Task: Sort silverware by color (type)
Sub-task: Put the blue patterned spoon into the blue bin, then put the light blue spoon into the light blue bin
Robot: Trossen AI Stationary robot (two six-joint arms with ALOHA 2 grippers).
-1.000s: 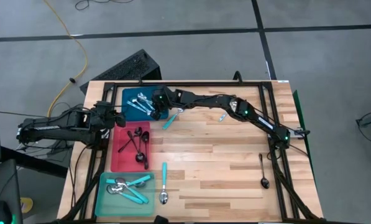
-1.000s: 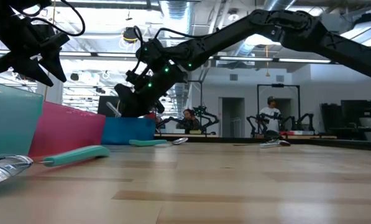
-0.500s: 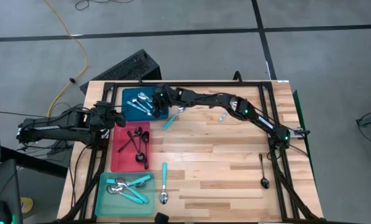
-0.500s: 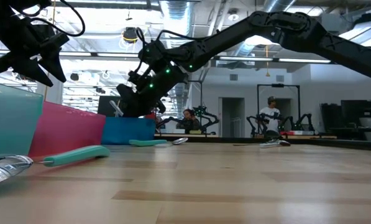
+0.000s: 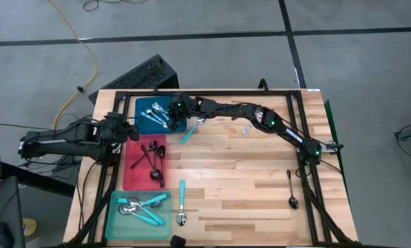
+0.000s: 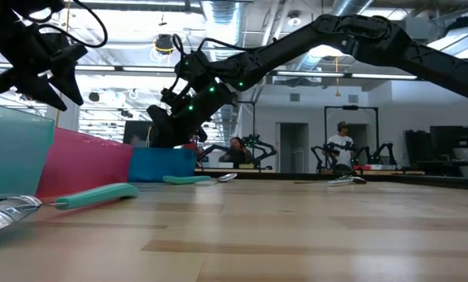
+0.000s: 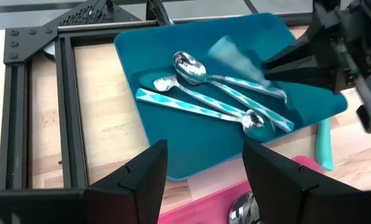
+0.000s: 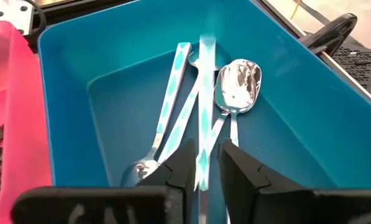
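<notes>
Going left to right in the overhead view, the left gripper [image 5: 127,129] hovers at the table's nine-o'clock edge, just beside the trays, its two dark fingers spread wide with nothing between them. Beside it run three flat plastic trays: the blue tray [image 5: 144,105] at eleven o'clock with shiny spoons with turquoise-patterned handles [image 7: 225,93], the red tray [image 5: 131,178] at nine o'clock with slim black spoons [image 5: 153,158], and the teal tray [image 5: 116,220] at seven o'clock with turquoise-handled spoons [image 5: 147,207].

The right gripper [image 5: 175,118] reaches across from the three-o'clock side and hangs low over the blue tray. In its wrist view the fingers stand a narrow gap apart with one turquoise-patterned spoon [image 8: 205,109] handle running lengthwise between them; whether the pads grip it I cannot tell, since the spoon looks blurred.

Loose pieces remain on the bare wood. A turquoise-handled spoon [image 5: 182,202] lies just beside the teal tray at six o'clock, another turquoise spoon [image 5: 189,131] sits by the blue tray's corner at twelve o'clock, a small silver piece [image 5: 247,129] lies near one o'clock, and a black spoon [image 5: 292,189] rests alone at four o'clock.

These spoons are probably light, rigid and slick, lying nearly flat on the wood. A pinch across the narrow handle near its middle seems safest; the polished bowl would likely slip or pivot.
</notes>
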